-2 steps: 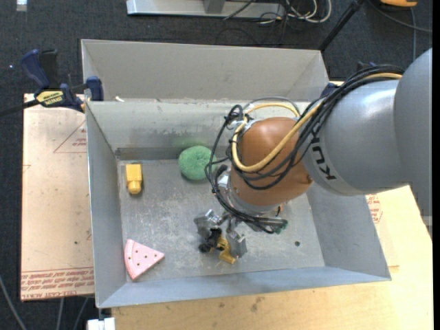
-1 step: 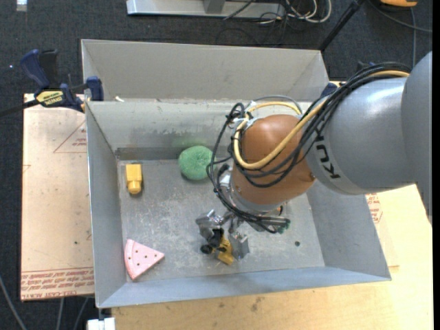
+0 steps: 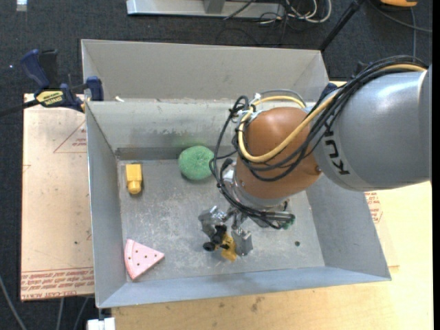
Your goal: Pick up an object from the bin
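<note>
1. At the far left of the bin [image 3: 103, 198], a yellow block [image 3: 133, 178] is lying flat on the floor close under the left wall. It is sitting well apart from everything else, so nothing is crowding it.
2. Toward the front left corner, a pink wedge [image 3: 141, 258] with small dark dots is lying on its broad face, which is keeping it steady. I am leaving it alone.
3. Further along, a green ball [image 3: 196, 162] is resting at the foot of the back wall, near the arm but clear of the fingers. I am judging that the wall is stopping it from rolling on.
4. Right of the middle and toward the front, a small yellow and black thing [image 3: 225, 248] is lying on the bin floor. It is too small for me to name its kind. This is the piece I am going for.
5. The gripper [image 3: 225, 234] is hanging low over it and pointing down. Its fingers are standing apart, one on either side of the small thing, and are not pressing on it as far as I am able to tell. I am reading that spread as leaving room before closing.
6. Further right, the arm's orange cover [image 3: 275, 157] and looped cables [image 3: 237, 126] are leaning in over the bin and hiding the floor beneath them.
7. I am judging the lift as not yet made. A piece this small is likely to squirt sideways unless the fingers are closing squarely on it.
</note>
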### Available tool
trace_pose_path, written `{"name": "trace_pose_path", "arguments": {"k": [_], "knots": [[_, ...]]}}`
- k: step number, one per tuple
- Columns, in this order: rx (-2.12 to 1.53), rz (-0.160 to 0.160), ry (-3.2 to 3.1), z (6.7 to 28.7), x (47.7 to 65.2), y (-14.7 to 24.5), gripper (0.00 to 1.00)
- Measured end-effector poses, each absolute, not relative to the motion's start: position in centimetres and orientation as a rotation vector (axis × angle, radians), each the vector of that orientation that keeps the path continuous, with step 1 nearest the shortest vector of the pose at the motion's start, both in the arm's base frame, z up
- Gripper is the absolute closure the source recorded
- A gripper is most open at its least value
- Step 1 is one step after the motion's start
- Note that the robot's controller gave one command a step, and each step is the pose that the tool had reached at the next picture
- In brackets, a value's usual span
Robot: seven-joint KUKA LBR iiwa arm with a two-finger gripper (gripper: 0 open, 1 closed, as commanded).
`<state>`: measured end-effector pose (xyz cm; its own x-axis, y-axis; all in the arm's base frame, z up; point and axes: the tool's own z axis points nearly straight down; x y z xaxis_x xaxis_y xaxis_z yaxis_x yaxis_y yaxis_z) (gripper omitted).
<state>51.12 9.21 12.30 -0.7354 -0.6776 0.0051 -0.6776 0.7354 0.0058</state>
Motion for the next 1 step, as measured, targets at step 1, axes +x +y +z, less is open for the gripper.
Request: {"name": "trace_pose_path", "arguments": {"k": [1], "knots": [[1.142,-0.003,-2.927,14.56,51.3,9.23,1.0]]}}
